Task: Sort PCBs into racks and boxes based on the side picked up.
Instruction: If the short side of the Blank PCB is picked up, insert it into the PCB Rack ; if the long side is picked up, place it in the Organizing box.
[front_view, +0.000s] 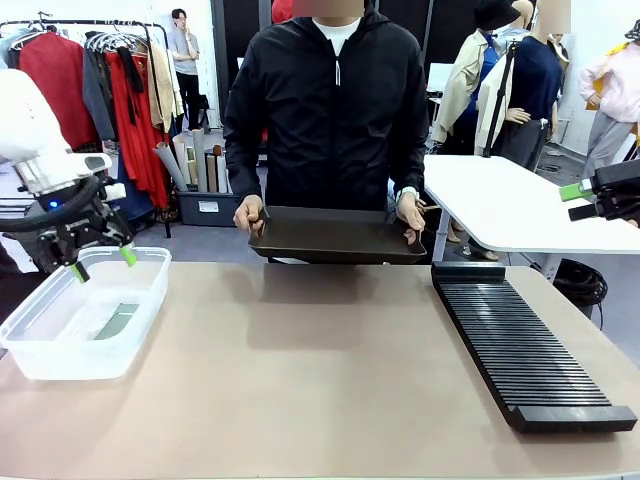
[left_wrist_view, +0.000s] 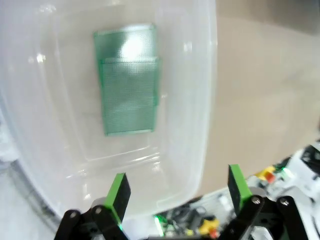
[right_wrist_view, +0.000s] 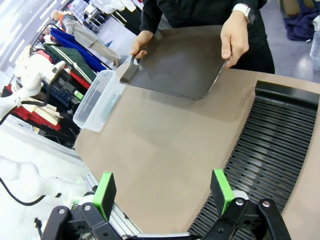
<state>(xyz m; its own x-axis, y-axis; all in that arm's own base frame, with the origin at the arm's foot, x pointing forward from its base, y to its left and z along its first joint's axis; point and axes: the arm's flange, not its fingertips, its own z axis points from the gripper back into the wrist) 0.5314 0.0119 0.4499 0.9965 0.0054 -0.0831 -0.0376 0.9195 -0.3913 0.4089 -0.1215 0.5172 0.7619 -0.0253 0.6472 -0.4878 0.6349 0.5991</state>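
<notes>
Layout around the rack (front_view: 528, 345)

The box (front_view: 60, 340) sits far left of it with PCBs (left_wrist_view: 129, 82) inside; the person's tray (front_view: 335, 236) hovers behind-left.

The table (front_view: 300, 390) had a plain tan top that ran across the whole near side of the room. Behind it the floor (front_view: 205, 243) was grey. A clothes rail (front_view: 70, 25) stood at the far left, hung with red, grey and beige garments. Rolled tubes (front_view: 185, 155) leaned beside it, above a dark storage bin (front_view: 207, 208) on the floor. A second table (front_view: 510, 205) with a white top stood at the far right, with a dark coil of cable (front_view: 580, 280) on the floor beneath it. The back wall (front_view: 200, 20) was partly white, with black panels behind the person.
</notes>
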